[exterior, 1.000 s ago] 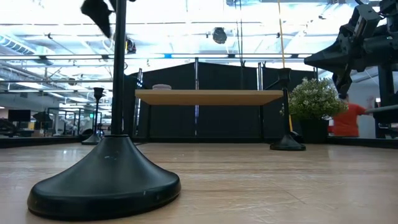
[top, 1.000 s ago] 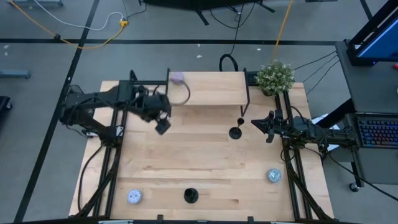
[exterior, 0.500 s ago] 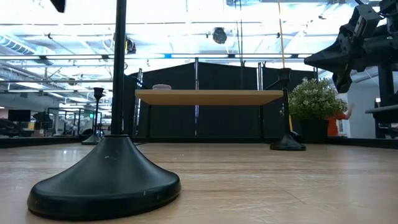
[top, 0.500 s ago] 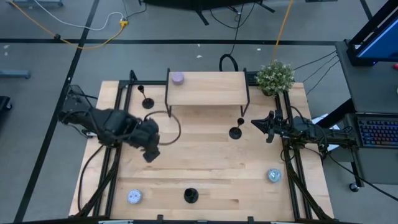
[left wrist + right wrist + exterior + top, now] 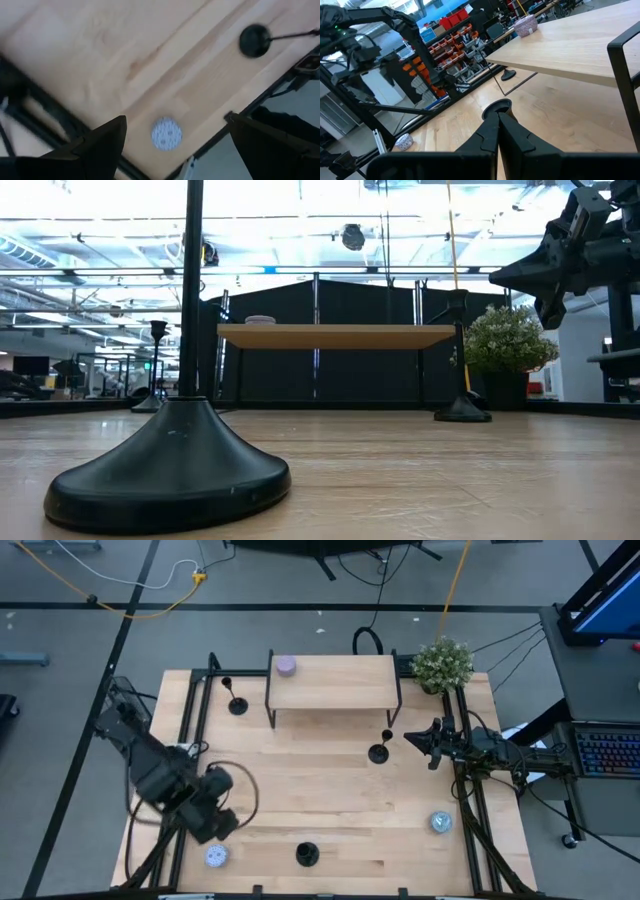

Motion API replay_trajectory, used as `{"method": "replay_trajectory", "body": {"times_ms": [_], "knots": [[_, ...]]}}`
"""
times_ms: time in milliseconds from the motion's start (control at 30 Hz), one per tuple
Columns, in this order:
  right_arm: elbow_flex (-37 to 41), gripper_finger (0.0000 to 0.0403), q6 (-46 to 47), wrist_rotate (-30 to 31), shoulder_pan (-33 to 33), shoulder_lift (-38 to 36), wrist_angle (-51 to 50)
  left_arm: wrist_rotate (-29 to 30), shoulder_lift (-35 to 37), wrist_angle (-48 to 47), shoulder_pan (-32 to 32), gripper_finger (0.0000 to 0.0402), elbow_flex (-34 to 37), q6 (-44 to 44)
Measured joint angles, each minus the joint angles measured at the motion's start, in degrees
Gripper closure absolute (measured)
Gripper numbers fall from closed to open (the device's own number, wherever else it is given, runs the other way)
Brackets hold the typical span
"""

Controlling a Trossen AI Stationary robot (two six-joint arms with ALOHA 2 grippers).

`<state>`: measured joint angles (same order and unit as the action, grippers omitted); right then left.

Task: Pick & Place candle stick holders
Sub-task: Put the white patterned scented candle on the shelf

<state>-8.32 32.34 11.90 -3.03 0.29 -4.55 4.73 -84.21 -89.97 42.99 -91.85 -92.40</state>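
Three black candle stick holders stand upright on their round bases on the wooden table: one at the far left (image 5: 237, 705), one right of centre (image 5: 378, 752), one at the near edge (image 5: 307, 855), whose base (image 5: 170, 470) fills the low view. My left gripper (image 5: 205, 818) hangs open above the near left of the table, pointing down, with nothing between its fingers (image 5: 175, 145); a pale blue tin (image 5: 166, 134) lies below it and the near holder (image 5: 255, 40) off to one side. My right gripper (image 5: 497, 127) is shut and level at the right edge, just short of the centre-right holder (image 5: 497, 107).
A low wooden shelf on black legs (image 5: 332, 683) stands at the far middle with a lilac tin (image 5: 286, 665) on top. A pale blue tin (image 5: 217, 857) lies near left, another tin (image 5: 441, 823) near right. A potted plant (image 5: 443, 662) sits at the far right corner.
My left gripper has swung from beside the shelf's left end toward the table's near left corner, turning about its own axis and staying open with nothing held. It has passed out of the low view. The far-left holder, hidden under the arm before, now shows standing.
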Motion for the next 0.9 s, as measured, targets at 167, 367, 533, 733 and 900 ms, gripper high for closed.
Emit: {"method": "replay_trajectory", "body": {"times_ms": [167, 367, 533, 733, 900], "knots": [[0.0, 0.0403, -0.01, 0.0, 0.0, 0.0, 0.0, -1.09, -3.01, 0.02, 5.86, 0.0046, 0.0, -13.42], [0.0, 0.0403, -0.01, 0.0, 0.0, 0.0, 0.01, -5.25, -7.79, 0.53, 10.76, 0.0045, 0.0, -25.52], [0.0, 0.0403, 0.0, -0.02, 0.0, 0.01, -0.01, -8.33, -11.91, 4.22, 13.73, 0.0045, 0.0, -31.38], [0.0, 0.0403, 0.0, 0.0, 0.0, -0.01, 0.01, -8.28, -16.03, 6.53, 15.79, 0.0045, 0.0, -36.34], [0.0, 0.0403, 0.0, 0.0, -0.01, 0.01, 0.01, -8.28, -18.6, 6.5, 16.51, 0.0025, 0.0, -37.94]]}}
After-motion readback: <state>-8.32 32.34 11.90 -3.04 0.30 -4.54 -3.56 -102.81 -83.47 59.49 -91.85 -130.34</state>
